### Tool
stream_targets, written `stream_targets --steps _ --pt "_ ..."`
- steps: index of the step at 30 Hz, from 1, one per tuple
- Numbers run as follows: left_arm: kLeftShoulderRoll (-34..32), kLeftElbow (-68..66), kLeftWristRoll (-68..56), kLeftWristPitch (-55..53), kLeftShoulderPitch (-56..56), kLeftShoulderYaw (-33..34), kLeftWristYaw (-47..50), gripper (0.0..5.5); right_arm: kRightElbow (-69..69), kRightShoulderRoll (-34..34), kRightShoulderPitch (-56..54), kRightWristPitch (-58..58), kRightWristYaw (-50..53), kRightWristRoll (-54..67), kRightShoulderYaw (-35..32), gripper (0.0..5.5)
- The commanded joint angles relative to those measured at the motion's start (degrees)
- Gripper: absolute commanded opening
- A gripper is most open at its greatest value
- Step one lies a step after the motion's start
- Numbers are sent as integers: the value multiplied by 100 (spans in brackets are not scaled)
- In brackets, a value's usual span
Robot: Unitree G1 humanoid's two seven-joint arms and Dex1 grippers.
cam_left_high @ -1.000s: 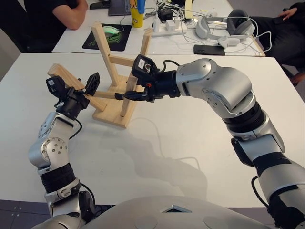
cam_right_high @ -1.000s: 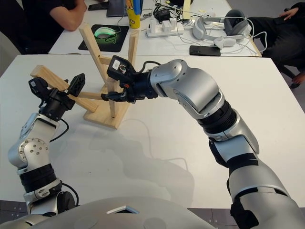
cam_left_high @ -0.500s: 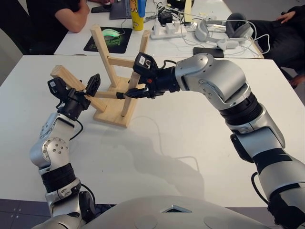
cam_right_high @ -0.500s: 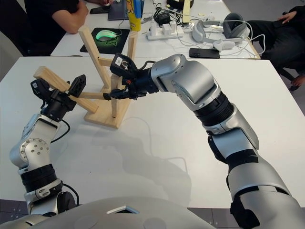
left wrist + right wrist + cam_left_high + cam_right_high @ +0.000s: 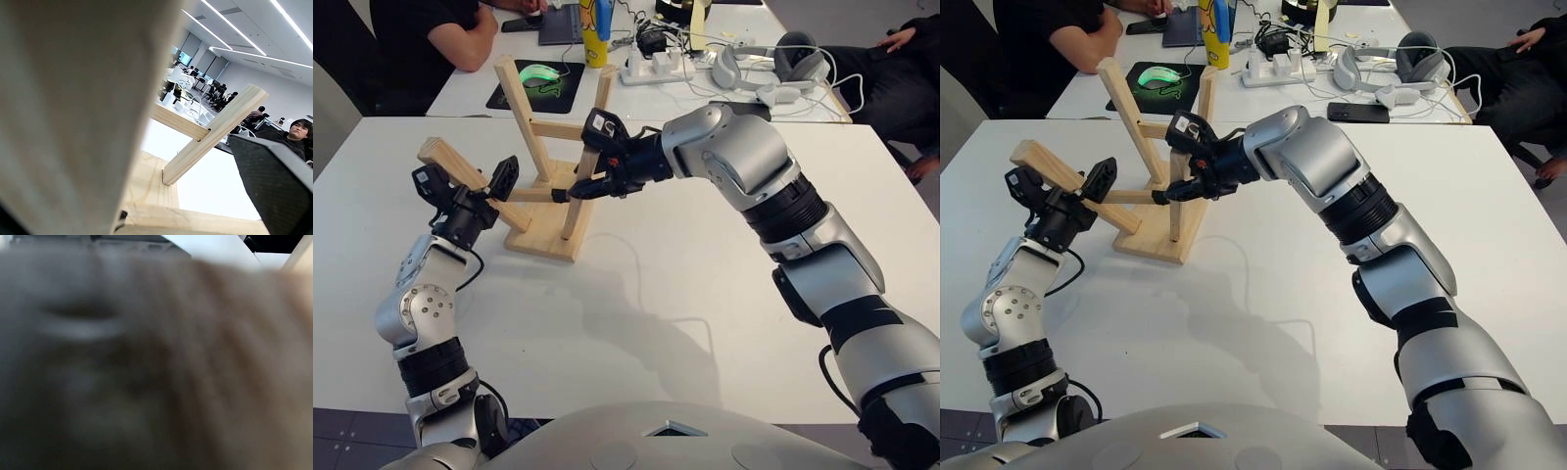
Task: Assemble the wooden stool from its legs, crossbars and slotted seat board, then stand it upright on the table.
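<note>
The right jaws are pressed shut on the front leg [image 5: 574, 217] of the stool [image 5: 548, 211], the dark fingers [image 5: 570, 193] pinching it at the height where a crossbar [image 5: 530, 195] comes in from the left. The right wrist view is only blurred wood grain, very close.

The left jaws stand spread. Their two fingers [image 5: 504, 174] lie either side of the left-hand leg [image 5: 450, 159], which runs between them and points up and to the left. In the left wrist view one padded finger [image 5: 279, 188] is apart from the wood.

The stool is upside down. Its seat board [image 5: 540, 240] rests low on the white surface [image 5: 685, 264] between the two arms, and the legs point up. Two further legs rise behind the right jaws, a tall leg [image 5: 522, 108] and a far leg [image 5: 604, 93], joined by an upper crossbar [image 5: 560, 127].

Beyond the surface's far edge a second surface [image 5: 460, 93] carries a dark mouse mat [image 5: 514, 90] with a green-lit mouse [image 5: 540, 73], a yellow bottle [image 5: 596, 24] whose print is too small to read, a white power strip [image 5: 658, 67], a headset [image 5: 773, 70] and a black phone [image 5: 739, 106].
</note>
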State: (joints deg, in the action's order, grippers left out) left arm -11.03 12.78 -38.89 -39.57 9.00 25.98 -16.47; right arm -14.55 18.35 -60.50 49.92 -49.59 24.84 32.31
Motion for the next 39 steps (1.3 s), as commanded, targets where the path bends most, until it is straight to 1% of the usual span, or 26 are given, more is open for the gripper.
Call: stream_targets --steps 1,4,6,9,13,22,26,29,39 --pt "299 -88 -553 -454 41 -685 -475 500 -1377 -392 1008 423 150 -654 708 207" --pt "284 -146 -559 -440 67 -695 -477 500 -1454 -345 992 213 123 -832 804 207" --pt "300 -108 -590 -453 70 -712 -427 500 -996 -220 1074 100 171 -1047 1162 207" --pt "317 -95 -611 -451 64 -722 -407 500 -280 -179 1256 232 287 -1095 1504 207" --pt "315 -112 -593 -453 54 -766 -420 500 137 -229 1445 463 330 -1068 1637 207" --pt "299 -114 -559 -435 41 -818 -432 500 -483 -705 1129 384 210 -1135 1546 207" --pt "292 -164 -558 -414 75 -856 -451 500 -839 -860 998 211 51 -1270 1653 207" --pt "305 -185 -560 -384 87 -880 -429 500 -859 -877 967 190 -125 -1299 1776 207" --pt "280 -218 -534 -358 150 -965 -421 500 -1822 -1287 650 -171 -620 -1528 1794 207"
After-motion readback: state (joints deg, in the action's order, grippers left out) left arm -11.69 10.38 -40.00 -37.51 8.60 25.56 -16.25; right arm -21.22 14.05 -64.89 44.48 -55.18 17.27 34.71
